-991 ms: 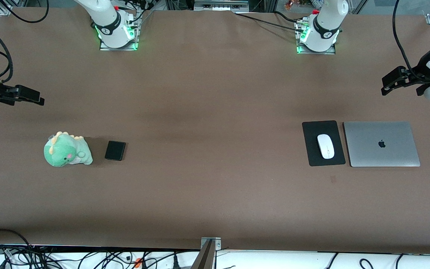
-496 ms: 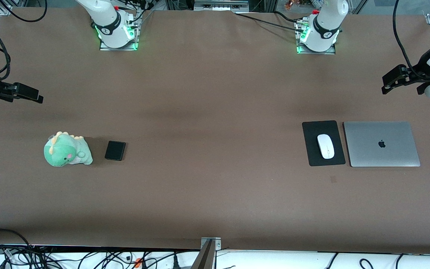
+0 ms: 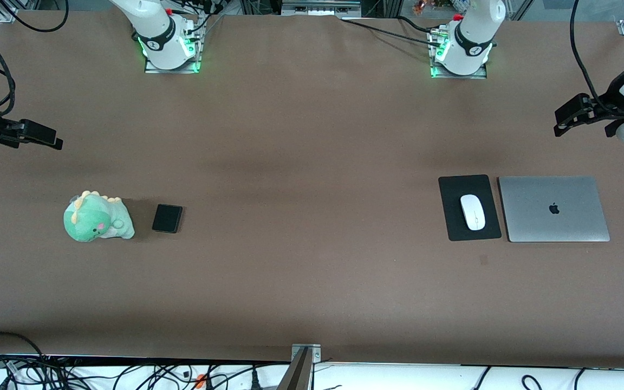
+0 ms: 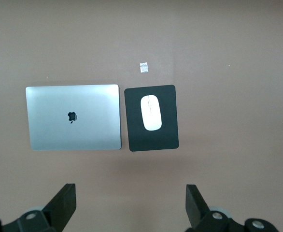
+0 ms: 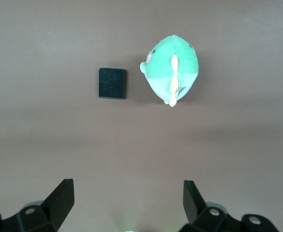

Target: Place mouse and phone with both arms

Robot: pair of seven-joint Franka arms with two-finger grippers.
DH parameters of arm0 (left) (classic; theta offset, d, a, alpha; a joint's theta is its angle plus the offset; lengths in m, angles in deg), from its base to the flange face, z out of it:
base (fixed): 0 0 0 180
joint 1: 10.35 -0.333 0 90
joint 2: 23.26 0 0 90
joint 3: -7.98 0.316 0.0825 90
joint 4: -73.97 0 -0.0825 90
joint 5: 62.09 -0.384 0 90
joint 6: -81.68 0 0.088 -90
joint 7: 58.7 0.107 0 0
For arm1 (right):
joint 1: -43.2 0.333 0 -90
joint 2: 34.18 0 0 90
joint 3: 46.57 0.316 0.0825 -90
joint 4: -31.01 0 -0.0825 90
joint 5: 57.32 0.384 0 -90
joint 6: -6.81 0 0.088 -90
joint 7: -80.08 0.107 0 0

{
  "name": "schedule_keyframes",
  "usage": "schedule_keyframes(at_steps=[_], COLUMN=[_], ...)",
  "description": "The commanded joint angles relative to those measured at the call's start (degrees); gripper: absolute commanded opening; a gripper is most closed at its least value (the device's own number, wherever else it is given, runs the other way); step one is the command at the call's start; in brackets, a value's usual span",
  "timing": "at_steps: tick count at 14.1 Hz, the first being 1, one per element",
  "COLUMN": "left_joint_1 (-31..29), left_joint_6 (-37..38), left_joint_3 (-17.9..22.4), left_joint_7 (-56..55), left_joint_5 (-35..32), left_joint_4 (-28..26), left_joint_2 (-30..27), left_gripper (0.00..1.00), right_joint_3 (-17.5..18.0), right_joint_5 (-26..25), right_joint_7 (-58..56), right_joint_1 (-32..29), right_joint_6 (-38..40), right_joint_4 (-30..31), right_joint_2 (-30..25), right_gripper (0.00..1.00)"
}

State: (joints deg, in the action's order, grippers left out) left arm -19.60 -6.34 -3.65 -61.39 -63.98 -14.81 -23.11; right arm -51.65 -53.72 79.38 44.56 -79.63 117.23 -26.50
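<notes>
nothing moved; left claw (image 4: 129, 205) and right claw (image 5: 127, 203) hang wide, empty.

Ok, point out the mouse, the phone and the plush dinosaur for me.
mouse (image 3: 472, 212): front view, middle of its white top, on the black mat.
phone (image 3: 167, 218): front view, centre of its black face.
plush dinosaur (image 3: 95, 219): front view, middle of its green body, beside the phone.

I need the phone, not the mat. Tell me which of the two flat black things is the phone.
The phone is the small black slab beside the green plush; the mat is larger and carries the mouse.
</notes>
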Motion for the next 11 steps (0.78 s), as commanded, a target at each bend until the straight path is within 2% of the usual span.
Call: schedule_keyframes(at_steps=[1, 7, 11], left_joint_1=[-0.51, -0.51, -0.51], left_joint_6=[-0.83, -0.83, -0.92], left_joint_3=[0.02, 0.02, 0.02], left_joint_7=[1.72, 1.72, 1.72], left_joint_5=[1.63, 2.07, 2.07], left_joint_4=[-1.75, -1.66, -1.66], left_joint_2=[-1.73, -1.64, -1.64], left_gripper=[1.00, 1.00, 1.00], right_joint_3=[1.21, 1.30, 1.39], right_joint_5=[-0.53, -2.20, -2.20], right_joint_7=[0.61, 0.36, 0.61], right_joint_1=[-1.00, -1.00, -0.91], right_joint_6=[0.48, -6.19, -5.76], right_joint_4=[-0.35, -0.96, -1.05], right_joint_2=[-0.56, 0.58, 0.23], right_gripper=[1.00, 1.00, 1.00])
